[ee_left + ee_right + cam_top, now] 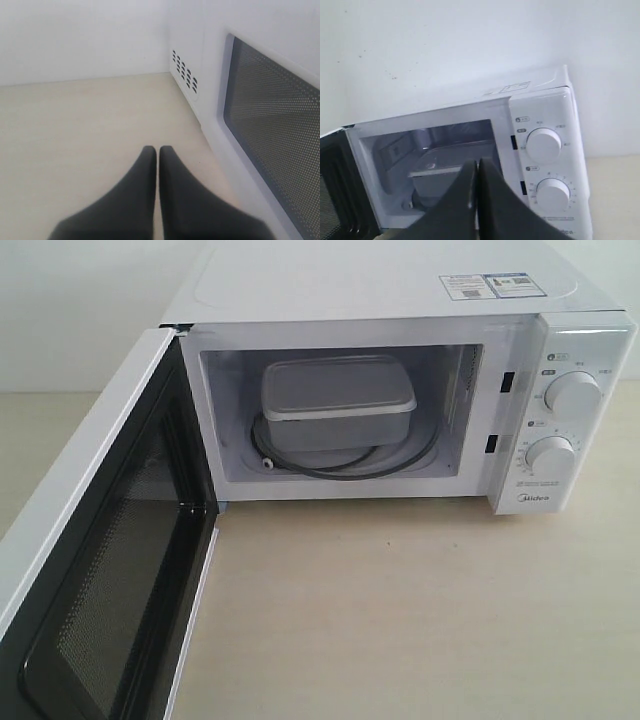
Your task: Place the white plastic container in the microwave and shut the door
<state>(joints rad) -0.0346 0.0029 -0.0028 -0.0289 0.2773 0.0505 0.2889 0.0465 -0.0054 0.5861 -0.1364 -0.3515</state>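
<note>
The white plastic container (337, 402) sits lidded inside the cavity of the white microwave (400, 285), on the turntable ring; it shows too in the right wrist view (437, 172). The door (95, 570) stands wide open, swung out to the left, its dark mesh window facing inward. In the exterior view neither gripper appears. My left gripper (158, 149) is shut and empty, low over the table beside the door's outer face (270, 125). My right gripper (477, 162) is shut and empty, held in front of the open cavity, apart from the container.
A pale wooden tabletop (400, 610) spreads in front of the microwave. Two round dials (570, 393) sit on the right panel. A white wall (445, 45) stands behind. Vent slots (184, 77) mark the microwave's side near my left gripper.
</note>
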